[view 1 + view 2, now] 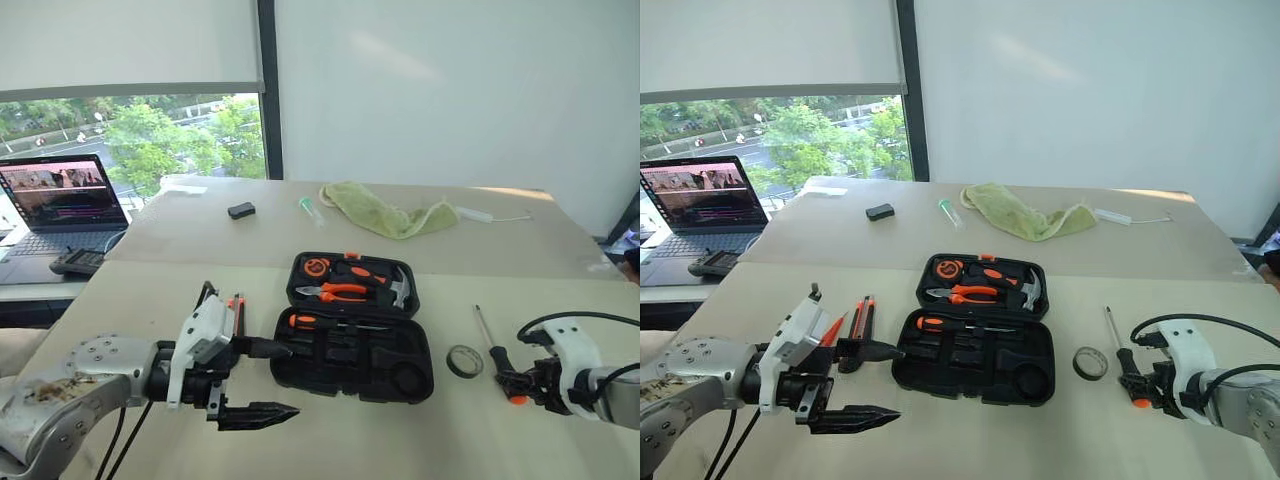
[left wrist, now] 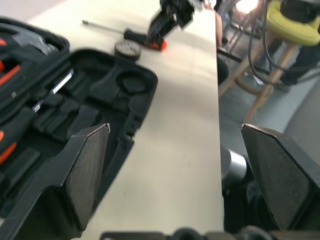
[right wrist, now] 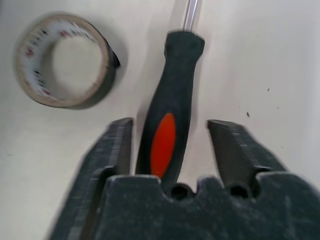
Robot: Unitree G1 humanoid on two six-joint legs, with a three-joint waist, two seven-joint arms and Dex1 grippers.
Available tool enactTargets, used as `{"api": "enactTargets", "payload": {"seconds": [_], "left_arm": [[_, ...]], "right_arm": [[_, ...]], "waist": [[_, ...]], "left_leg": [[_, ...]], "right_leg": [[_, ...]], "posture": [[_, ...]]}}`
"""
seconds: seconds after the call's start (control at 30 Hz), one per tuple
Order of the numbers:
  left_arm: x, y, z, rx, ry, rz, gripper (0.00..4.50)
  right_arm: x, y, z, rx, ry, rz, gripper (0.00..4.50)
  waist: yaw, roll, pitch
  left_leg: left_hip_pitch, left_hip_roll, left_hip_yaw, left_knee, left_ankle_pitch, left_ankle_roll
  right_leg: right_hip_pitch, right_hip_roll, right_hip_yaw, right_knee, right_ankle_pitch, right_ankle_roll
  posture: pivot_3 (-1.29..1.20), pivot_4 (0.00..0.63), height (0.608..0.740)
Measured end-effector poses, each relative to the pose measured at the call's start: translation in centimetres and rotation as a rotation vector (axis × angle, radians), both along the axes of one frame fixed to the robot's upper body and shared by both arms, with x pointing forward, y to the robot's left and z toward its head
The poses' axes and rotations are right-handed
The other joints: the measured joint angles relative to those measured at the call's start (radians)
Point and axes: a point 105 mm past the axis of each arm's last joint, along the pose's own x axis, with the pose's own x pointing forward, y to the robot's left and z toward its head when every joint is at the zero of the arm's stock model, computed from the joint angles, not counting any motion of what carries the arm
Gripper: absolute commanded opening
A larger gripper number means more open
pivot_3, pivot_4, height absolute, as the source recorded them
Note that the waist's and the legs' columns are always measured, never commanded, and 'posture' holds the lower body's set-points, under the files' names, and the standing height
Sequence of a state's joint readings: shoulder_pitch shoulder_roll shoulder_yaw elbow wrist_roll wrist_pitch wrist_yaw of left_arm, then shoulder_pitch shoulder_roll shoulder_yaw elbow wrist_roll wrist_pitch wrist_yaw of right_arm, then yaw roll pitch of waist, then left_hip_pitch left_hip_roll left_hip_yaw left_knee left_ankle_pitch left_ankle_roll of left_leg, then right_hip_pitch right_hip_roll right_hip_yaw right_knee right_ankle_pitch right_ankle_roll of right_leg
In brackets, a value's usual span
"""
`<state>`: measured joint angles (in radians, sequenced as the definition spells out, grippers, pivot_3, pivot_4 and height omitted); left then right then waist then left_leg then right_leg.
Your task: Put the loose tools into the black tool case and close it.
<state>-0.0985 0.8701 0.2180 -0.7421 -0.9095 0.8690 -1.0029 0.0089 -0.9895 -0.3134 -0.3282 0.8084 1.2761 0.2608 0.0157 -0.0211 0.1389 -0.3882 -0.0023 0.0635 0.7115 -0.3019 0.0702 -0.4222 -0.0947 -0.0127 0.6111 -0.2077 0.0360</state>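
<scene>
- The black tool case [image 1: 352, 350] lies open near the middle of the counter [image 1: 150, 300]. Its lid half holds the pliers, hammer and tape measure. One black-orange screwdriver [image 1: 325, 322] already sits in the base half, and most other recesses look unfilled.
- The right hand [image 3: 170, 145] straddles the handle of the second screwdriver [image 1: 492, 350], which lies on the counter toward the right edge. The fingers [image 3: 116, 145] stand on either side of the handle, and a gap shows on one side, so I judge the grasp unfinished.
- The tape roll [image 1: 464, 361] lies just beside that screwdriver, between it and the case.
- The left hand [image 1: 258, 380] hangs released and empty at the case's left side.
- The orange-black utility knife [image 1: 865, 320] and slim orange tester [image 1: 833, 328] wait on the counter to the left of the case.
- Left to do: four loose tools, then shutting the lid.
</scene>
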Motion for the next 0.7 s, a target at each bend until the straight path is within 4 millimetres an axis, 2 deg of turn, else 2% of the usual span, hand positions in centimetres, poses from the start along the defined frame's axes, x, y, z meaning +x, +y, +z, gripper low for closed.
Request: {"api": "enactTargets", "payload": {"seconds": [0.03,0.07,0.17,0.27,0.4,0.47,0.53,0.6,0.7], "left_arm": [[0.0,0.0,0.0,0.0,-0.004,0.008,4.5],[0.0,-0.1,0.0,-0.006,-0.004,0.014,4.5],[0.1,-0.2,0.2,-0.024,-0.012,0.025,4.5],[0.5,-0.3,0.3,-0.043,-0.019,0.057,4.5],[2.5,0.0,0.9,-0.132,-0.099,0.193,4.5],[2.9,0.3,1.0,-0.216,-0.096,0.209,4.5],[2.8,0.9,0.7,-0.223,-0.066,0.196,4.5],[2.6,2.0,0.6,-0.224,-0.036,0.187,4.5],[2.2,3.8,0.5,-0.211,-0.029,0.224,4.5]], "right_arm": [[0.0,-0.1,-0.1,-0.008,0.003,0.0,1.08],[0.0,-0.1,-0.1,-0.012,0.003,0.002,1.0],[-0.1,-0.2,0.0,-0.024,-0.004,0.004,1.0],[0.0,0.3,1.4,-0.021,-0.077,0.041,1.0],[1.4,4.1,6.2,0.001,-0.28,0.257,1.0],[2.5,7.5,9.2,-0.008,-0.374,0.448,1.0],[2.9,10.5,10.6,-0.026,-0.405,0.625,1.0],[3.4,13.1,10.5,-0.057,-0.382,0.807,1.0],[4.8,15.4,8.7,-0.111,-0.287,1.014,1.0]], "waist": [[-0.001,0.0,0.0],[-0.001,0.0,0.0],[-0.001,0.0,0.0],[-0.001,0.001,0.0],[-0.01,0.002,0.001],[-0.02,0.003,0.002],[-0.025,0.001,0.003],[-0.027,0.001,0.003],[-0.026,0.002,0.005]], "left_leg": [[0.0,0.0,0.0,0.0,0.0,0.0],[0.0,0.0,0.0,0.0,0.0,0.0],[0.0,0.0,0.0,0.0,0.0,0.0],[0.0,0.0,0.0,0.0,0.0,0.0],[0.002,0.001,0.0,0.0,0.001,-0.001],[0.002,0.001,0.001,0.0,0.001,-0.002],[0.003,0.003,0.0,-0.001,0.002,-0.004],[0.003,0.003,0.0,-0.002,0.002,-0.004],[0.002,0.002,0.0,-0.002,0.002,-0.004]], "right_leg": [[0.0,0.0,0.0,0.0,0.0,0.0],[0.0,0.0,0.0,0.0,0.0,0.0],[0.0,0.0,0.0,0.0,0.0,0.0],[0.0,0.0,0.0,0.0,0.0,0.001],[0.0,0.002,0.002,0.0,0.002,0.001],[-0.001,0.003,0.002,0.0,0.003,-0.001],[-0.001,0.004,0.0,0.001,0.002,-0.003],[-0.002,0.004,-0.001,0.001,0.0,-0.006],[-0.003,0.003,-0.001,0.001,0.0,-0.005]], "posture": [[0.0,0.15,0.74],[0.0,0.15,0.74],[0.0,0.15,0.74],[0.0,0.15,0.74],[0.0,0.15,0.74],[0.0,0.15,0.74],[0.0,0.15,0.74],[0.0,0.15,0.74],[0.0,0.15,0.74]]}}
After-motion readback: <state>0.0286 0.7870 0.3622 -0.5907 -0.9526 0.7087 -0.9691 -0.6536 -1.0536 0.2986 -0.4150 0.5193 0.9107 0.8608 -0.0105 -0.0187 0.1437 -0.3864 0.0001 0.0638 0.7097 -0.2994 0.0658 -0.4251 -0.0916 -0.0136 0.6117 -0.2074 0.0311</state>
